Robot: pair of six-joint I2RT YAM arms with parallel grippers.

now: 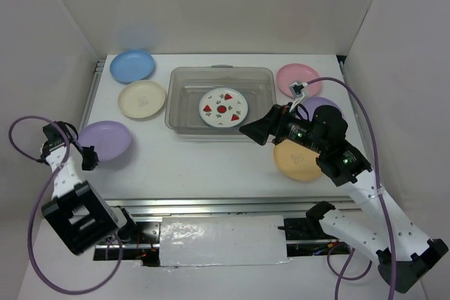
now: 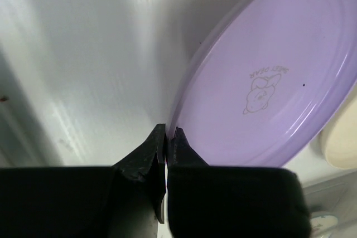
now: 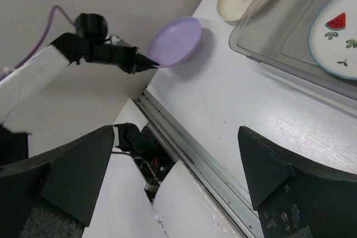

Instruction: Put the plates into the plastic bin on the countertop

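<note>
A purple plate [image 1: 105, 140] is held up, tilted, above the left of the countertop [image 1: 197, 163]. My left gripper [image 1: 91, 154] is shut on its near rim; in the left wrist view the jaws pinch the edge of the purple plate [image 2: 268, 82]. The plastic bin [image 1: 184, 100] holds the watermelon plate [image 1: 223, 107]. Blue [image 1: 132, 65] and cream [image 1: 141, 99] plates lie left of the bin. Pink [image 1: 298, 79], a second purple [image 1: 320, 105] and orange-yellow [image 1: 299, 161] plates lie right of it. My right gripper [image 1: 247, 131] hovers open and empty by the bin's front right corner.
My right arm covers part of the second purple plate and the orange-yellow one. White walls close in the left, back and right sides. A metal rail [image 1: 211, 205] runs along the near edge, and another [image 1: 90, 93] along the left edge.
</note>
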